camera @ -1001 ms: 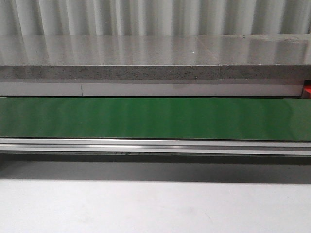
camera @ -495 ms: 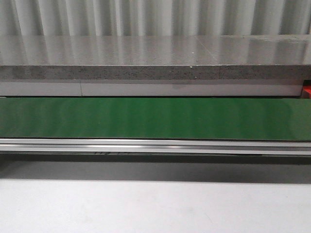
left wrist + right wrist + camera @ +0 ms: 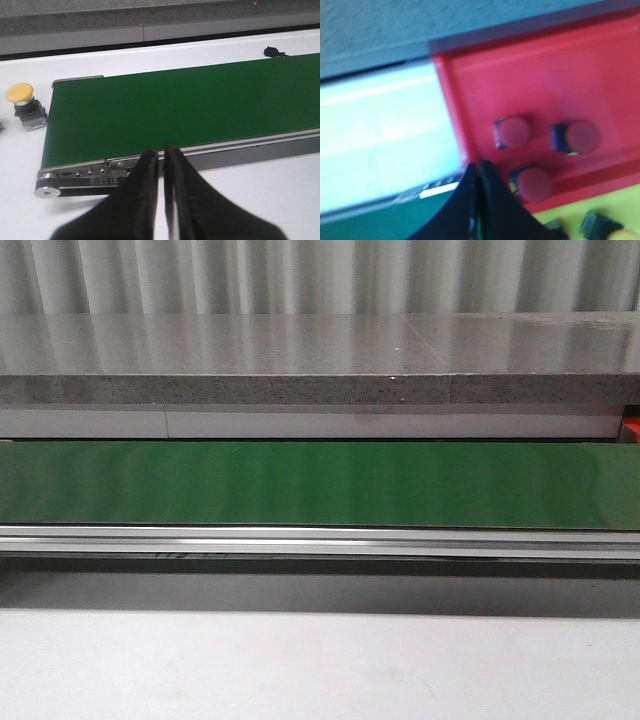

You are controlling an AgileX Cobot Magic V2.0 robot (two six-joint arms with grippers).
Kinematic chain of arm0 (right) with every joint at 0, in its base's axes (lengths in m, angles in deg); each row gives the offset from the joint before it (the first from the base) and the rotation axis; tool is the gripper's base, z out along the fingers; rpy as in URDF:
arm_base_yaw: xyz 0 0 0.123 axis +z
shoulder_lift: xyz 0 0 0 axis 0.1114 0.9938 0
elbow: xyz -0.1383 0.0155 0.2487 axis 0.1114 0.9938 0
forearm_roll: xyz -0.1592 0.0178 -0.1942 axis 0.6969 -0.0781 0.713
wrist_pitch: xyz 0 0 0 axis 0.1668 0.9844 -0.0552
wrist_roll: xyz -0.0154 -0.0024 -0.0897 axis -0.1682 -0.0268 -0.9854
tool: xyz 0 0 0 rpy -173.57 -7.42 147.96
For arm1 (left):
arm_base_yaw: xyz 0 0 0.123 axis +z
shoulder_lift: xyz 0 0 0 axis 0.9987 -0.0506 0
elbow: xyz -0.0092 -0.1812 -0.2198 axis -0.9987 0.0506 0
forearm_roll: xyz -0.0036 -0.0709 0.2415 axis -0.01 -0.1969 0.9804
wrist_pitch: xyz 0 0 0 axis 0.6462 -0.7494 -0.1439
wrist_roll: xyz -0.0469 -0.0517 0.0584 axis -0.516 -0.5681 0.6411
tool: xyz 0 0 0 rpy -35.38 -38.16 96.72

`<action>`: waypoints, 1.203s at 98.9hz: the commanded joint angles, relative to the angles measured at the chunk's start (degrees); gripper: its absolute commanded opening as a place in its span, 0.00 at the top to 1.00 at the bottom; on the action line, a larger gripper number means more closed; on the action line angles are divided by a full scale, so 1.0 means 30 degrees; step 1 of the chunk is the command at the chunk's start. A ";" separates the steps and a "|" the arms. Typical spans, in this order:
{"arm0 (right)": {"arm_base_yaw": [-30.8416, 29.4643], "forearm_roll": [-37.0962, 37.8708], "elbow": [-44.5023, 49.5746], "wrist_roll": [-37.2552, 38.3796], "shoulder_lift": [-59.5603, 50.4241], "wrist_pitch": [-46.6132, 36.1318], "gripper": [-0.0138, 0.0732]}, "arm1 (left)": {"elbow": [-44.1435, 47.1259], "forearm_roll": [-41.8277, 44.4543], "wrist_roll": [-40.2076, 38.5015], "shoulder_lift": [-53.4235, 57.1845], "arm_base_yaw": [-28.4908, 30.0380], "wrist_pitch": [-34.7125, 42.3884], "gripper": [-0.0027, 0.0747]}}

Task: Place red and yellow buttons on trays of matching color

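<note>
Right gripper (image 3: 479,172) high above red tray's edge

Both grippers, the left gripper (image 3: 161,162) and the right gripper (image 3: 479,172), have plain matte black fingers, broad at the base and tapering to thin tips
</note>
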 commanded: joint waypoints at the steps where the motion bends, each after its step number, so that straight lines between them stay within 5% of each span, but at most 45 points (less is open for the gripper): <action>1: 0.0696 0.0140 0.0618 -0.0225 -0.1834 -0.0545 0.92 | -0.0499 -0.0261 -0.0072 -0.0057 -0.0128 0.1392 0.97; 53: 0.6091 0.0140 1.0426 -0.0713 -0.9895 -0.4609 0.92 | -0.0499 -0.0261 -0.0072 -0.0057 -0.0128 0.1392 0.97; 119: 0.7249 0.0100 2.2074 -0.0734 -2.4254 -0.8317 0.92 | -0.0499 -0.0261 -0.0072 -0.0057 -0.0128 0.2359 0.97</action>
